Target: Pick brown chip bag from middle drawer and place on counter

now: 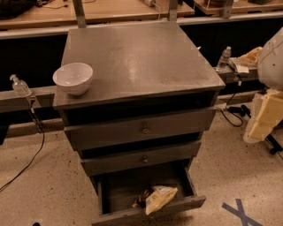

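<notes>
The brown chip bag (155, 198) lies crumpled in the lowest drawer (146, 212), which is pulled open, near its front wall. The two drawers above it are shut. The counter (141, 57) is the dull-grey cabinet top above them. My arm comes in at the right edge, and the cream-coloured gripper (261, 121) hangs beside the cabinet, well right of the drawers and above floor level, apart from the bag.
A white bowl (73, 77) stands on the counter's front left corner. Light wooden tabletops (119, 9) run behind. A plastic bottle (20, 86) stands on the left ledge and another (224, 58) on the right. Cables lie on the floor. Blue tape (241, 212) marks the floor at right.
</notes>
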Action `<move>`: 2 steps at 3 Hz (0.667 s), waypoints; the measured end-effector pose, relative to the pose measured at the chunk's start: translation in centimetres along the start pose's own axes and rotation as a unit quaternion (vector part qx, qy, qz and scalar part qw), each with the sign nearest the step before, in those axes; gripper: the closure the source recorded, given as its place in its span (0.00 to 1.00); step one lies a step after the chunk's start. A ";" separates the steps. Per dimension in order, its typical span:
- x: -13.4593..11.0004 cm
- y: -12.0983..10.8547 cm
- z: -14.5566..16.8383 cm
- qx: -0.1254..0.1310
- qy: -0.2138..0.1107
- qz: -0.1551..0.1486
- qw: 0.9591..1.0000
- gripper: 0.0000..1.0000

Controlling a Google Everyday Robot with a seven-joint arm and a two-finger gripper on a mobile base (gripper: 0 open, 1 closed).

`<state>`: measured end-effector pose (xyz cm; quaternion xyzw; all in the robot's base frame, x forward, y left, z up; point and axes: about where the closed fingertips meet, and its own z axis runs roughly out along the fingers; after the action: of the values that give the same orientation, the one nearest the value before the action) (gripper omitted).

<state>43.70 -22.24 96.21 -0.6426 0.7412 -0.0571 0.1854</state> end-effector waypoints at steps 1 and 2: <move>4.5 -1.2 6.4 0.002 -0.087 0.023 0.996 0.00; 6.8 -2.0 12.4 0.005 -0.192 0.040 0.981 0.00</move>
<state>49.21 -27.25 84.02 -0.6105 0.7167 0.0711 0.3295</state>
